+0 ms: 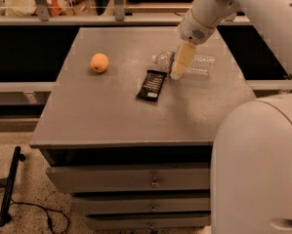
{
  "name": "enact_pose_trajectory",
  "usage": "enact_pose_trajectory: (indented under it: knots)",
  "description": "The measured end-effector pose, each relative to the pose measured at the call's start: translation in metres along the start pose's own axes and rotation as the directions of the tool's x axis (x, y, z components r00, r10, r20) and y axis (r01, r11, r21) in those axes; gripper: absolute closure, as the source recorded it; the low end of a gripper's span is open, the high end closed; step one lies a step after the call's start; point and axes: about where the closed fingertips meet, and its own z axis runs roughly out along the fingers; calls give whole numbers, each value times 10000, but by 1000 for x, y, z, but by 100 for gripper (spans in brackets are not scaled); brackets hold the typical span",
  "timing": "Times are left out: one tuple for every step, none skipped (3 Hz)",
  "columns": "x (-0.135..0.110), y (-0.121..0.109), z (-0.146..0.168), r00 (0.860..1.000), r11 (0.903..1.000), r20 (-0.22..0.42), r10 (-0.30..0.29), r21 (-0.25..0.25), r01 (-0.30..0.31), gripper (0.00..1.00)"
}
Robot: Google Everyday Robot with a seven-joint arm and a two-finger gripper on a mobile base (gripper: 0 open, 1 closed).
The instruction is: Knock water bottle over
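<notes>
The water bottle (199, 65) is clear plastic and lies on its side on the grey table (111, 111), its cap end pointing left near the table's middle back. My gripper (179, 65) hangs from the white arm and points down just in front of the bottle's middle, covering part of it. Its pale fingers (181, 58) touch or nearly touch the bottle.
An orange fruit (99, 62) sits at the left of the table. A black snack packet (152, 85) lies just left of the gripper. The robot's white body (258, 169) fills the lower right. Drawers are under the tabletop. A railing runs behind.
</notes>
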Motion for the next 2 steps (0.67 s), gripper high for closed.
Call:
enact_pose_trajectory:
  knots:
    - [-5,-13,-17,9993,9983,280,255,526,-269,0]
    - [-5,-13,-16,9993,9983,280,255,524,-269,0]
